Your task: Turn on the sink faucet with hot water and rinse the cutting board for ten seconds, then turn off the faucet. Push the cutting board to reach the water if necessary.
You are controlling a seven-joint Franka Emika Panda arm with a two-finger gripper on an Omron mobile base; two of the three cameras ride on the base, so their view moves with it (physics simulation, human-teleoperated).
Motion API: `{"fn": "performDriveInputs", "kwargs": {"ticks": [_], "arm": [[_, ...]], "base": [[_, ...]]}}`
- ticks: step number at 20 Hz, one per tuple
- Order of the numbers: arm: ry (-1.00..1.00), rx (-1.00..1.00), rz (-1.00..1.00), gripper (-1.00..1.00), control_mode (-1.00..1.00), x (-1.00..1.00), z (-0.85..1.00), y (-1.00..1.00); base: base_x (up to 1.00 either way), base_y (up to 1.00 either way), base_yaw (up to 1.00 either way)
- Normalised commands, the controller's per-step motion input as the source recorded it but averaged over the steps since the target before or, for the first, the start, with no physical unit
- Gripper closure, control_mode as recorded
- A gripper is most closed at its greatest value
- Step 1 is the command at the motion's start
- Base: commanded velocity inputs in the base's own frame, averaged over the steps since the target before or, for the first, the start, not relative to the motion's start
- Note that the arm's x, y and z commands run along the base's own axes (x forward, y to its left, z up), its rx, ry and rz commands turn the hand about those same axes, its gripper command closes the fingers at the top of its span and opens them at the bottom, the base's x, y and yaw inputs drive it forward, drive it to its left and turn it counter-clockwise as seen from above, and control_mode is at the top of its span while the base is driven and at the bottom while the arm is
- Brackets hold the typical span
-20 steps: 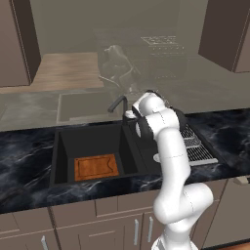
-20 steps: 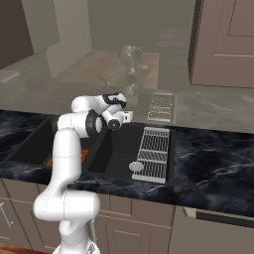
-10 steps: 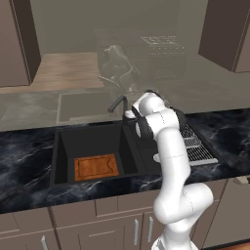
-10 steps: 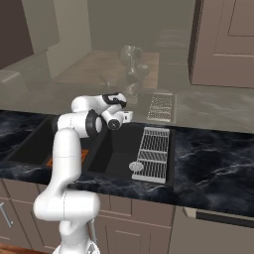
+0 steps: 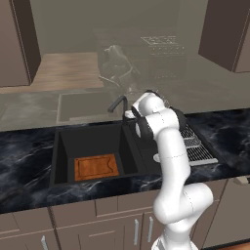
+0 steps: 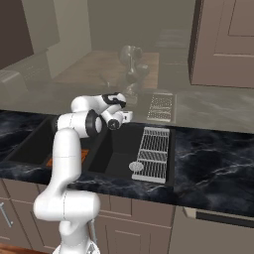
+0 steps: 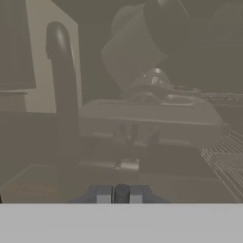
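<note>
Lying flat in the sink (image 5: 63, 141) (large basin), the cutting board (image 5: 96, 167).

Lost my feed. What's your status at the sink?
Gripper up at the sink faucet, jaw state unreadable. No water running. Cutting board flat in the large basin of the sink. Nothing blocking.

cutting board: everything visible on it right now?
The cutting board is a flat rectangular orange-brown wooden slab with a darker groove running just inside its edge. It lies flat on the floor of the large left basin of the black sink, toward the front. No water falls on it, and nothing rests on it. In the right base view the arm hides most of it.
</note>
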Motion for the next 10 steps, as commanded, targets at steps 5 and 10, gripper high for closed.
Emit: {"fn": "performDriveInputs", "kwargs": {"ticks": [5, 10], "arm": [[0.00, 0.00, 0.00, 1.00, -1.00, 0.00, 0.00, 0.00], [0.00, 0.00, 0.00, 1.00, -1.00, 0.00, 0.00, 0.00]], "base": [[0.00, 0.00, 0.00], [0.00, 0.00, 0.00]]}}
